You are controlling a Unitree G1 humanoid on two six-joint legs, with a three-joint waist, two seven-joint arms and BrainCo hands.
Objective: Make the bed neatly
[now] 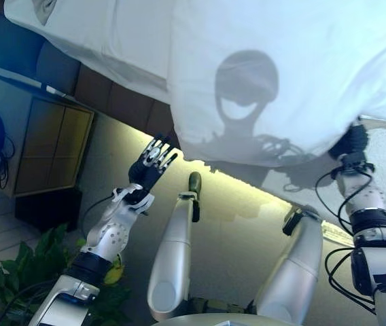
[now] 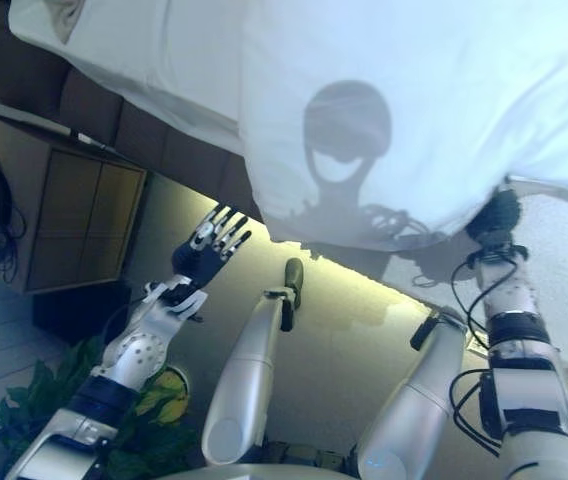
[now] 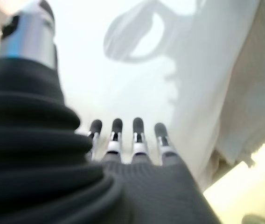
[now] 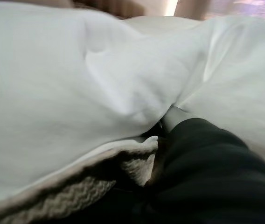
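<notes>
One white duvet (image 1: 295,75) drapes over the bed's edge, filling the head views from 11 to 3 o'clock. One wooden cabinet (image 1: 40,146) stands at 9 o'clock and one potted plant (image 1: 30,272) at 7. The left hand (image 1: 151,163) hovers near the duvet's lower corner with straight, spread fingers (image 3: 116,135), holding nothing. The right hand (image 1: 351,142), at 3 o'clock, is buried under the duvet's hem; its fingers are hidden, but it is gripping the duvet.

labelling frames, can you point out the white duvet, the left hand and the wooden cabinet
white duvet (image 1: 288,75): left eye view, on its flat top surface.
left hand (image 1: 151,165): left eye view, on the palm, below the straight fingers.
wooden cabinet (image 1: 47,146): left eye view, on its door front.
</notes>
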